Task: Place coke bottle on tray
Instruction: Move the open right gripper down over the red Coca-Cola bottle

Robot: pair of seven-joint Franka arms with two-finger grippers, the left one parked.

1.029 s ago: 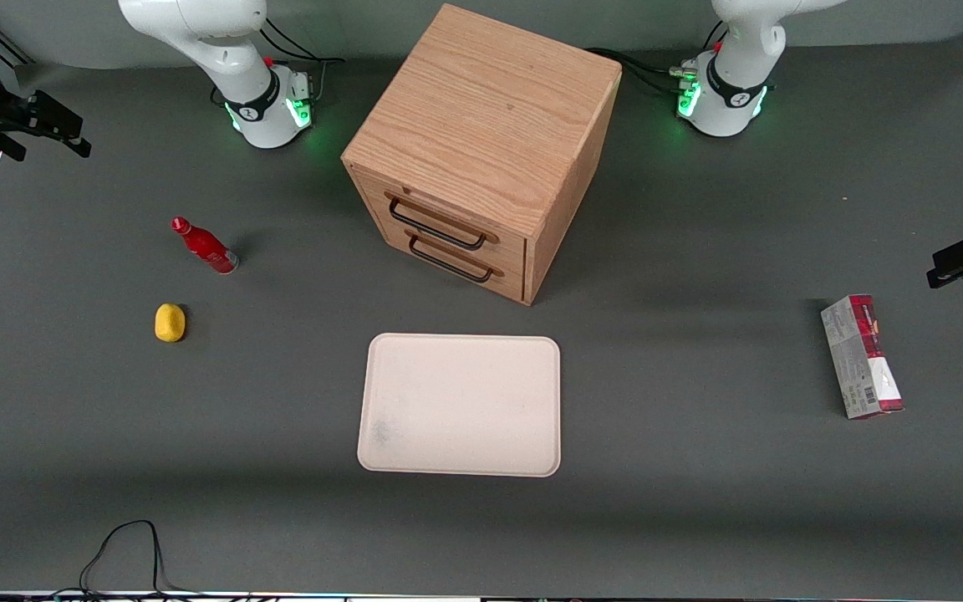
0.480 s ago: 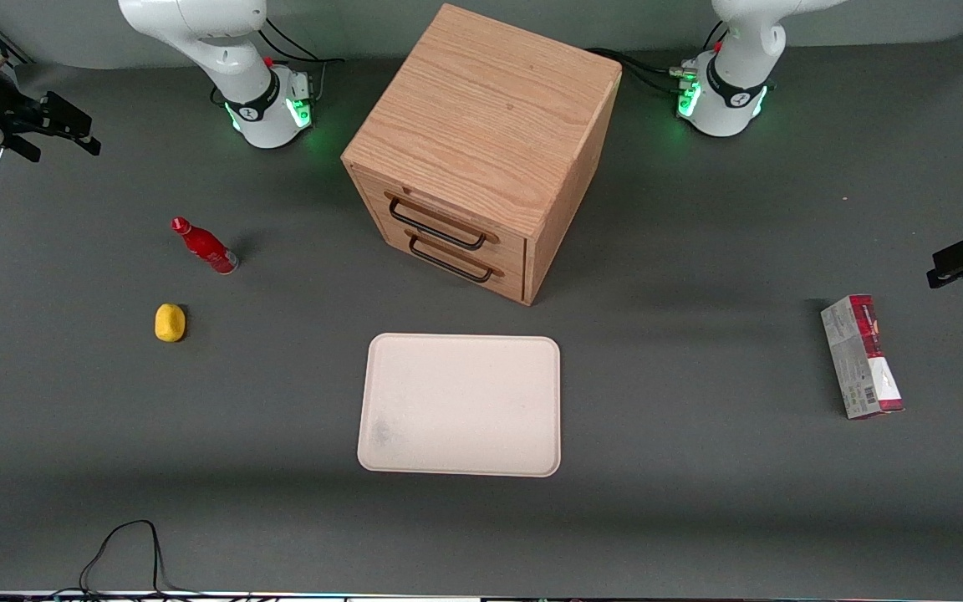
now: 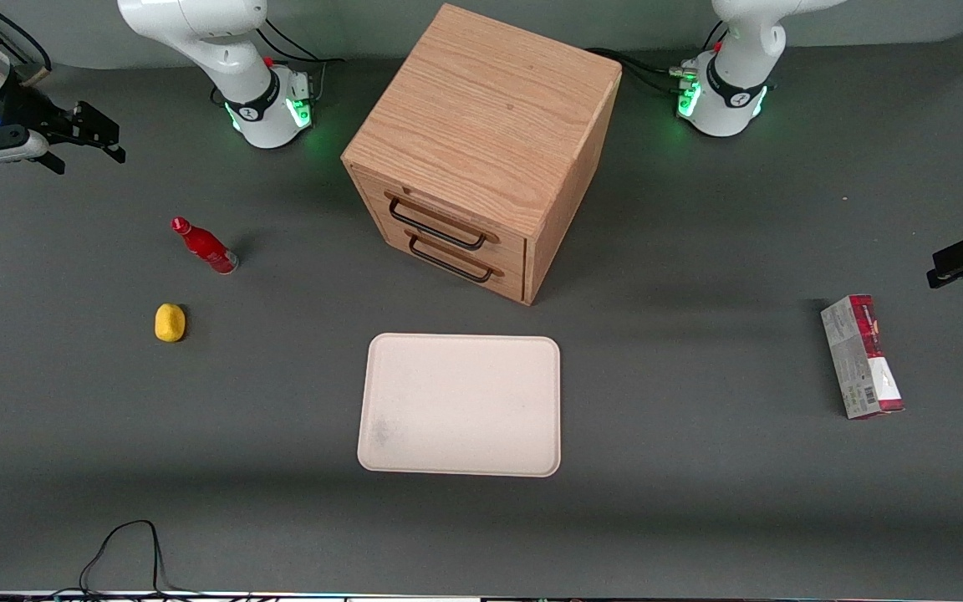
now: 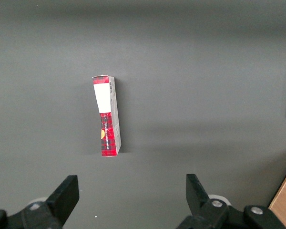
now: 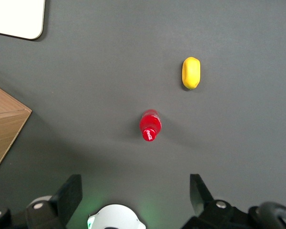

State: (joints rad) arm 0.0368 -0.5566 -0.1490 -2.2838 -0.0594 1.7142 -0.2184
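Grey worktop (image 3: 699, 518) bearing, at its middle, a wooden drawer cabinet (image 3: 481, 150). Nearer the front camera, in front of the drawers, cream tray (image 3: 459, 405), bare. Toward the working arm's end, end effector (image 3: 89, 138) raised above the worktop, fingers (image 5: 70, 194) spread apart, gripping nothing. Below it and nearer the camera, well apart, coke bottle (image 3: 204, 245) standing upright, yellow lump (image 3: 170, 322) beside it.

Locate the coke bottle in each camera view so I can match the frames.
Front view: coke bottle stands on the table toward the working arm's end, farther from the camera than the yellow object; the open claw is well apart from it.
Right wrist view: coke bottle seen from above, cap toward the camera.
Left wrist view: not in it.
Shared landmark: yellow object beside the bottle.
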